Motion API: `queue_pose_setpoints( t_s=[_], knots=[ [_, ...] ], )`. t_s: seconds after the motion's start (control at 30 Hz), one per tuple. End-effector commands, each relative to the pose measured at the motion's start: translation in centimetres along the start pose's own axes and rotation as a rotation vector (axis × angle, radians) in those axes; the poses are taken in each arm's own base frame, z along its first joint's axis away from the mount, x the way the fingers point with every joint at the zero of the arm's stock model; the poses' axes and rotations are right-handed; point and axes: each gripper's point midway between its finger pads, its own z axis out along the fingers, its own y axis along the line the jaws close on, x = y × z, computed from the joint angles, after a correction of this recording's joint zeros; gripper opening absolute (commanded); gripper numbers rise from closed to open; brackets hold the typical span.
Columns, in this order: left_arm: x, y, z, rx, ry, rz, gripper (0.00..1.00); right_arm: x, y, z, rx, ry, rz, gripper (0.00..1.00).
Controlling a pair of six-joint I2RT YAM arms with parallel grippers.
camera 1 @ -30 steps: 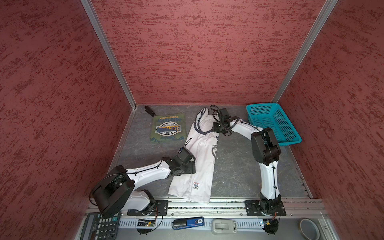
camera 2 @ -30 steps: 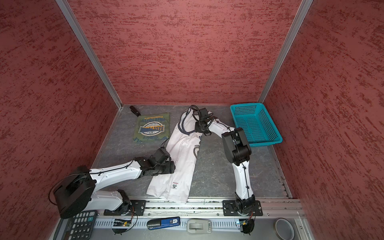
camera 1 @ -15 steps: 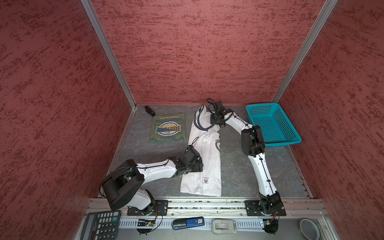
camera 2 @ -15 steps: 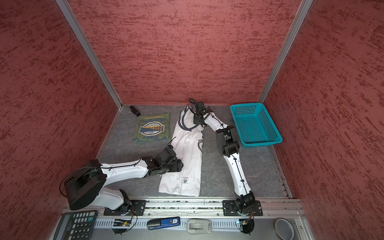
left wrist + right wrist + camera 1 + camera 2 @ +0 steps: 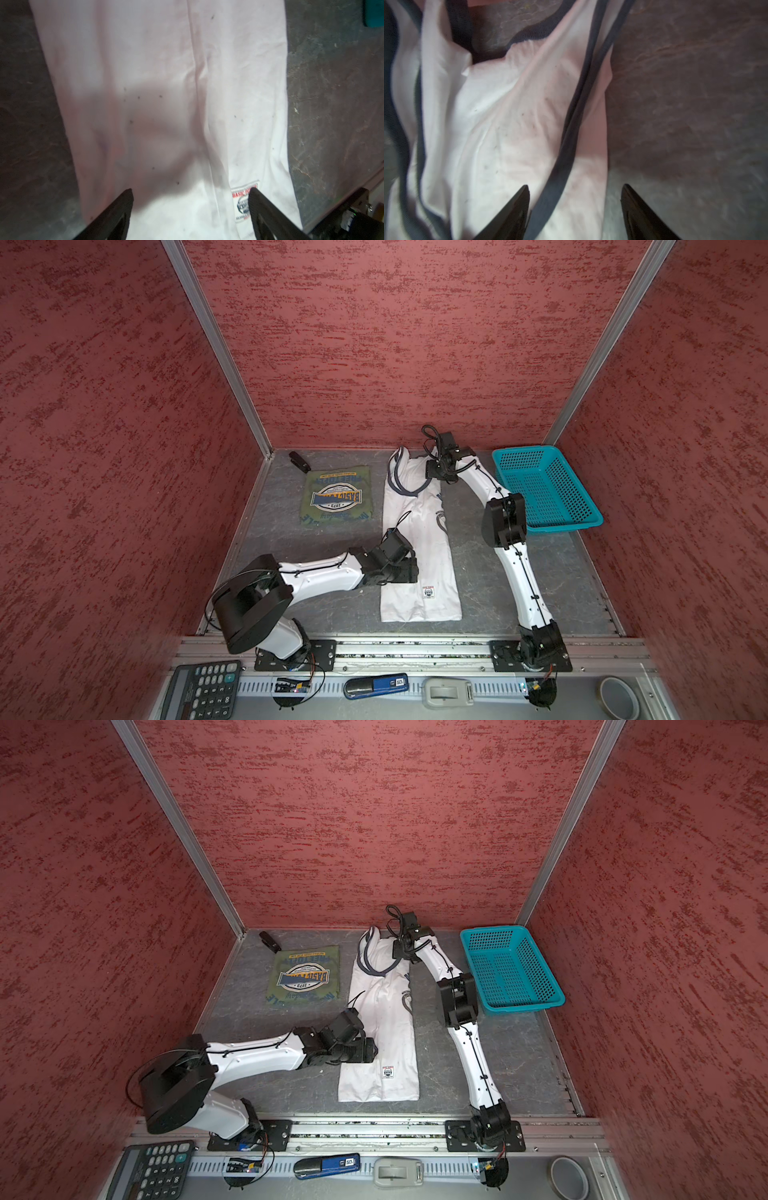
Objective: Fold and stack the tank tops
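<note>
The white tank top point(image 5: 419, 539) point(image 5: 386, 1019) lies lengthwise on the grey mat as a long narrow strip, with its grey-trimmed straps toward the back wall. The olive green tank top point(image 5: 337, 499) point(image 5: 303, 979) lies folded into a square at the back left, badge print up. My left gripper point(image 5: 411, 572) point(image 5: 370, 1050) point(image 5: 191, 190) hovers open over the white top's lower part near its small hem label point(image 5: 242, 197). My right gripper point(image 5: 434, 470) point(image 5: 400, 948) point(image 5: 575, 185) is open at the strap end, its fingers either side of a grey trim band point(image 5: 571, 133) and the cloth's edge.
A turquoise mesh basket point(image 5: 544, 489) point(image 5: 513, 969) stands at the back right, beside the right arm. A small black object point(image 5: 299, 461) lies in the back left corner. A calculator point(image 5: 201, 691), a blue stapler point(image 5: 376, 685) and a tape roll point(image 5: 619, 697) sit on the front rail.
The white top has swung from a slant to lying straight. The right gripper moved toward the back wall and opened wider over the cloth. The left gripper shifted right along the hem end.
</note>
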Motion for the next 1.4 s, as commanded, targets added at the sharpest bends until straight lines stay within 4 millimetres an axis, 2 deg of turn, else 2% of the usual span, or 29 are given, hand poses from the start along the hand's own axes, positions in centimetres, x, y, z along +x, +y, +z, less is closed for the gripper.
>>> queue_pose_setpoints(
  t_s=[0.0, 0.07, 0.13, 0.2, 0.3, 0.43, 0.53, 0.67, 0.8, 0.9, 1.1, 1.23, 1.3, 1.37],
  knots=[
    [0.6, 0.6, -3.2, -0.016, 0.0, -0.038, 0.88, -0.4, 2.4, -9.2, -0.108, -0.057, -0.004, 0.74],
    [1.8, 2.5, -4.4, -0.054, 0.011, -0.089, 0.88, 2.2, 2.1, -11.9, -0.136, -0.057, 0.028, 0.74],
    [3.4, 4.4, -5.4, -0.079, 0.029, -0.14, 0.88, 6.0, 1.7, -14.8, -0.192, -0.06, 0.073, 0.73],
    [4.8, 5.6, -5.9, -0.081, 0.048, -0.184, 0.87, 10.4, 1.1, -16.8, -0.241, -0.049, 0.12, 0.72],
    [6.4, 6.2, -6.4, -0.046, 0.071, -0.215, 0.86, 17.0, 0.7, -19.5, -0.3, -0.028, 0.174, 0.68],
    [8.3, 6.3, -6.7, -0.012, 0.11, -0.235, 0.84, 26.4, 0.2, -21.3, -0.328, 0.041, 0.234, 0.65],
    [9.6, 6.1, -6.3, 0.008, 0.136, -0.247, 0.83, 32.2, -0.1, -21.9, -0.373, 0.097, 0.288, 0.64],
    [10.9, 5.7, -5.3, 0.031, 0.156, -0.263, 0.8, 37.3, -1.2, -21.9, -0.385, 0.155, 0.345, 0.61],
    [11.8, 5.8, -4.1, 0.013, 0.154, -0.261, 0.77, 40.4, -2.1, -21.0, -0.384, 0.198, 0.368, 0.6],
    [11.9, 5.6, -3.4, 0.027, 0.147, -0.269, 0.74, 41.8, -2.2, -20.0, -0.391, 0.237, 0.38, 0.58],
    [12.2, 5.5, -2.0, 0.025, 0.15, -0.27, 0.64, 43.2, -3.3, -18.5, -0.304, 0.259, 0.395, 0.5],
    [12.7, 5.1, -1.7, 0.025, 0.171, -0.26, 0.55, 44.1, -2.7, -18.0, -0.32, 0.293, 0.397, 0.4],
    [12.9, 4.9, -1.8, 0.021, 0.175, -0.247, 0.5, 44.4, -2.5, -18.0, -0.311, 0.297, 0.387, 0.39],
    [12.9, 4.4, -1.9, 0.034, 0.171, -0.233, 0.42, 44.6, -2.1, -17.9, -0.317, 0.305, 0.38, 0.35]
  ],
)
